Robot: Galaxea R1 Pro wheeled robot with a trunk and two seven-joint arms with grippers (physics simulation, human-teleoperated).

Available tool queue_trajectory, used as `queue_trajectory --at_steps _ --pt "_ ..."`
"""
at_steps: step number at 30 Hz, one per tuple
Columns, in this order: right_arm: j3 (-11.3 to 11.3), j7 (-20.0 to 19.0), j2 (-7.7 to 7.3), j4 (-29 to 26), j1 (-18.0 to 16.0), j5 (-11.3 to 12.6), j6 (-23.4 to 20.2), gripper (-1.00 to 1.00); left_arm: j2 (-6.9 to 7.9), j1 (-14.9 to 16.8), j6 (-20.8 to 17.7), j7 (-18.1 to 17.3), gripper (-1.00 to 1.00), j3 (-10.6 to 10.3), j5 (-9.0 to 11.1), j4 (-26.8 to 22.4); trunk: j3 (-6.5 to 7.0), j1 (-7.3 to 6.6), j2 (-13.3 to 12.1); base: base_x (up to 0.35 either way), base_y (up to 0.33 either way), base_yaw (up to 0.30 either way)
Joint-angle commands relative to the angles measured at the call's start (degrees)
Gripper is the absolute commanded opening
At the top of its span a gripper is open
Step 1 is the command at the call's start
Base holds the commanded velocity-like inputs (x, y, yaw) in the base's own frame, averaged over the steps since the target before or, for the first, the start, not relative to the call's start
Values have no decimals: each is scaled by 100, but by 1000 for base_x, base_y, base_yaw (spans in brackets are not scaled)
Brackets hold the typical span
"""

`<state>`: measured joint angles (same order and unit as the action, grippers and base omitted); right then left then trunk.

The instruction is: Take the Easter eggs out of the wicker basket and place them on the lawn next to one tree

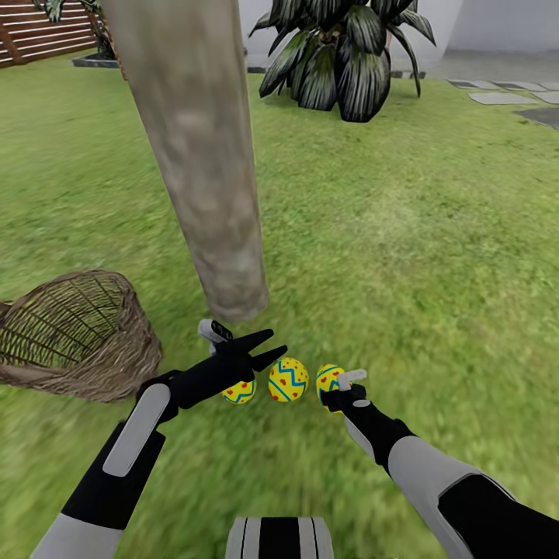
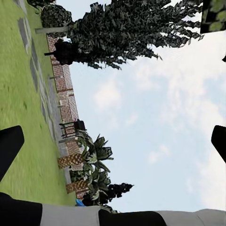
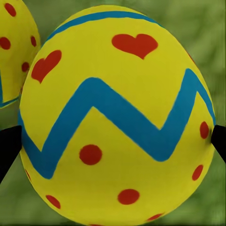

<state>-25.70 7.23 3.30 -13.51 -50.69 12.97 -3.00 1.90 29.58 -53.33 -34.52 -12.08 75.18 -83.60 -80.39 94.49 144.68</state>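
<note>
Three yellow Easter eggs lie in a row on the lawn (image 1: 404,256), just in front of the foot of the tree (image 1: 210,194). My left gripper (image 1: 268,351) is open and hovers over the left egg (image 1: 239,392), partly hiding it. In the left wrist view the left gripper (image 2: 115,141) points at sky. The middle egg (image 1: 288,380) lies free. My right gripper (image 1: 336,393) stands open, with its fingers on either side of the right egg (image 1: 328,377). That egg (image 3: 117,117) sits between the right gripper's (image 3: 113,146) black fingertips (image 3: 9,150). The wicker basket (image 1: 85,334) lies tipped on its side at the left, with no egg visible inside.
A dark broad-leaved palm (image 1: 341,54) stands at the back, with grey stepping stones (image 1: 501,97) to its right and a brown slatted fence (image 1: 46,31) at the back left. Open grass stretches to the right of the trunk.
</note>
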Motion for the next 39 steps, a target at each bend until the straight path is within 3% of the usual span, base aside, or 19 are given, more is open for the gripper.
queue_trajectory --at_steps 1,21,30,31,39 --pt "-49 33 -4 -11 -2 48 -33 -100 3 3 -20 -11 100 -5 14 2 -26 1 3 0 0 0" --pt "-49 33 -5 -20 -2 50 -61 -100 3 3 -20 -11 100 -5 14 2 -469 53 30 0 0 0" --pt "-49 33 -5 -20 -2 56 -61 -100 3 3 -20 -11 100 -5 14 11 -469 53 30 0 0 0" --pt "-49 33 -5 -20 -2 56 -61 100 3 2 -20 -11 100 -5 14 12 -469 53 30 0 0 0" --pt "-49 33 -5 -20 -2 56 -70 100 3 3 -20 -11 100 -57 14 11 -314 35 20 0 0 0"
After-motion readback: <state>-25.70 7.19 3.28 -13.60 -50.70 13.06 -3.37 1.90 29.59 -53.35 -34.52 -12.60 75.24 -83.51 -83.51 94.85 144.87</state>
